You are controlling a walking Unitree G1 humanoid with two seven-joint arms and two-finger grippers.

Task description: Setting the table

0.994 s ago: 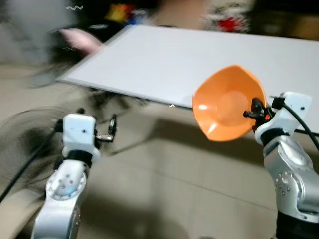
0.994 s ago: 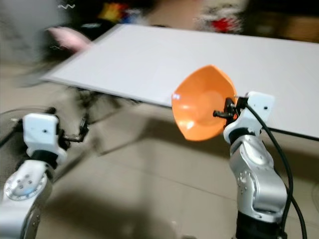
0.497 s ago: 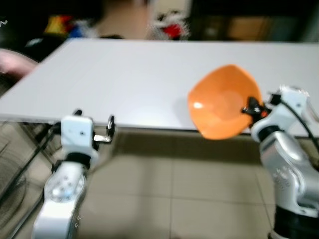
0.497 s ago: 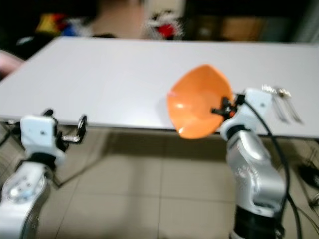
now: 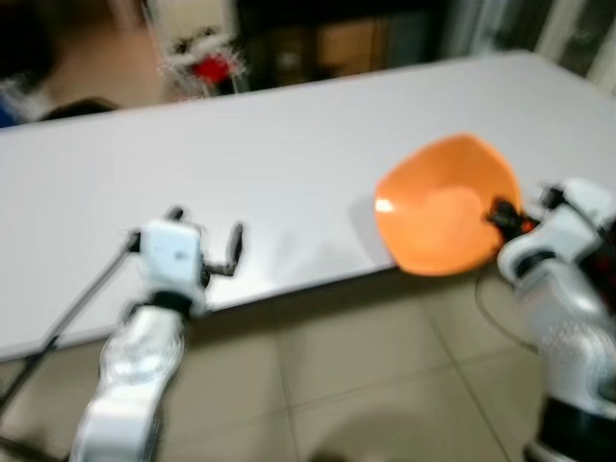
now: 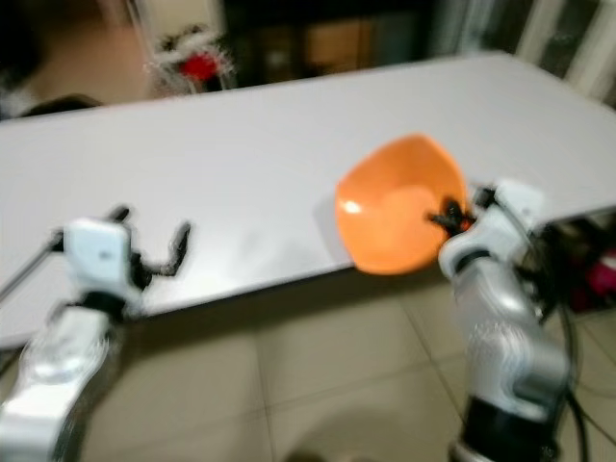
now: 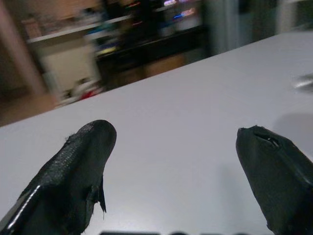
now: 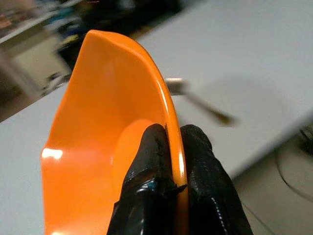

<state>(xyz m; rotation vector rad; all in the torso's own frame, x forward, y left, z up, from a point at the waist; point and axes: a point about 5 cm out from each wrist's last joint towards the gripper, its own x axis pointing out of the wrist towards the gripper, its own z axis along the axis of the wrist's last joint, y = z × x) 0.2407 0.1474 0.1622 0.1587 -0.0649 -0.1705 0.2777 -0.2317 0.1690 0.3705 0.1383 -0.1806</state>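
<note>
— What is the right end effector [image 8: 168, 161] doing?

— It is clamped on the rim of an orange bowl [image 5: 441, 205]. In the right wrist view one black finger [image 8: 149, 166] presses the inside of the bowl wall and the other the outside, with the rim pinched between them.

— And where is the bowl?

— In the air, tipped on its side so its hollow faces back toward the robot. From the head views it hangs over the near edge of the white counter [image 5: 289, 154], on the robot's right side, partly above the counter and partly above the tiled floor [image 5: 356, 375]. It is not resting on the counter.

— The left end effector [image 7: 176, 147]?

— Spread wide, holding nothing. The left wrist view shows its two black fingers [image 7: 73, 166] well apart with bare counter between them. In the head views it is raised at the near edge of the counter, on the robot's left, well apart from the bowl.

— Anything on the counter itself?

— In the right wrist view a thin, long piece of metal [image 8: 195, 100] lies on the surface beyond the bowl's rim. It is too blurred to tell what it is. Behind the far edge of the counter there is a dark room with something red and white [image 5: 200, 53], also blurred.
</note>
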